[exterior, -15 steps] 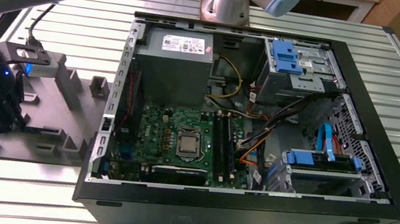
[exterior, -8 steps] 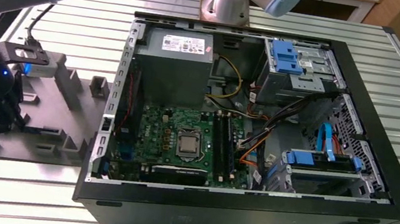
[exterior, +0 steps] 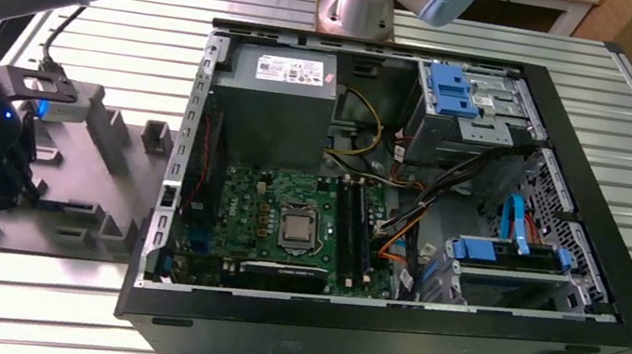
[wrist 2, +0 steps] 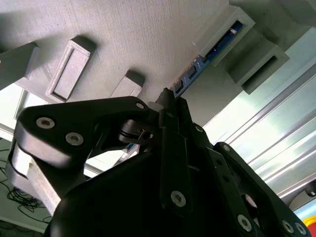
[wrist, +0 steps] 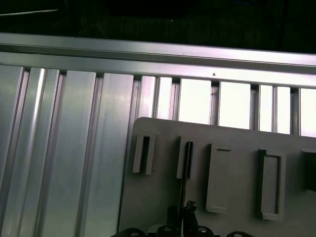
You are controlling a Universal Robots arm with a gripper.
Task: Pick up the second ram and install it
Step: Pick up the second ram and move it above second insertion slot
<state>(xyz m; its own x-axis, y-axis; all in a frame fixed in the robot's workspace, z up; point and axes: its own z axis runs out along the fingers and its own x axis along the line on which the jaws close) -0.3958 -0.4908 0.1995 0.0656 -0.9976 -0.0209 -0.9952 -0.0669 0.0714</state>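
Presently we find the pincer (wrist 2: 168, 104) closed, its fingertips meeting on one end of the second ram (wrist 2: 198, 65), as far as the second wrist view lets us judge. The stick stands on edge and runs straight ahead from the fingertips, its far end seated in a slotted holder block (wrist 2: 247, 23). In the first wrist view the same stick appears edge-on, a thin dark line just beyond the fingertips. Directly beneath the pincer lies the grey holder plate (exterior: 88, 195), with further blocks and posts to either side of the grip. Under the plate we note the slatted table (exterior: 25, 284). The computer case (exterior: 392, 343) lies open, well apart from the pincer, with the memory slots (exterior: 353, 230) on its board.

Our assessment is that the step in hand is the pick-up, and that the install has not begun. We judge that a sound pick-up calls for a grip square to the flat faces and a withdrawal in line with the slot, since any twist could bind the stick against the block walls. The neighbouring posts stand close, so side clearance deserves care. We cannot confirm how deep the stick sits between the fingers.
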